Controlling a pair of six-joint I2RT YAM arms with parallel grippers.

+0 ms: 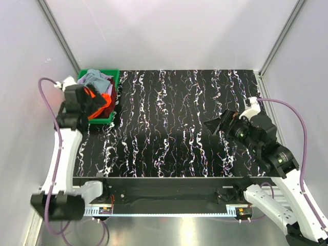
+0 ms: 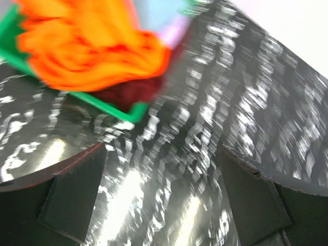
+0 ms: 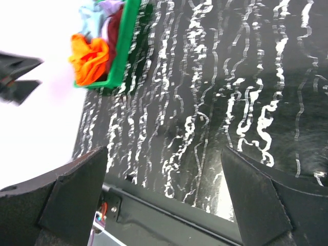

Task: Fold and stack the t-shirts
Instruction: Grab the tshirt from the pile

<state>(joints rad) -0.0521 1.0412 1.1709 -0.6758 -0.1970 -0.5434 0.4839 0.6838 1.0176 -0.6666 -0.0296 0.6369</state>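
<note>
Left gripper [image 2: 163, 202]: fingers spread wide, nothing between them, only bare table [image 1: 169, 133] in the gap; wrist view blurred
Right gripper [image 3: 164, 200]: likewise spread and empty, over right half of table, aimed leftward
T-shirts [image 3: 100, 36]: all crumpled in green bin [image 2: 134, 114] at far-left corner of table; none laid out on table
Orange-red shirt [image 2: 92, 46]: top of heap, near end of bin, bulging over rim
Others: grey-blue shirt [image 1: 94, 78] and lilac shirt [image 1: 106, 80] at far end; dark red shirt [image 2: 130, 92] under the orange at near corner
Key relation: heap lies ahead of left gripper, up and left in its wrist view; gripper looks just beside bin's near corner, not over the cloth
Long axis: heap is bunched, no clear axis; bin runs near-to-far along left edge
Nearer arm: left by far; right well apart across table
Step (judged): reach for first shirt, likely orange-red; task barely begun
Next move needs: shift onto heap, drop to orange folds, pinch top layer only
Risk: dragging dark red shirt along, or catching bin rim
</note>
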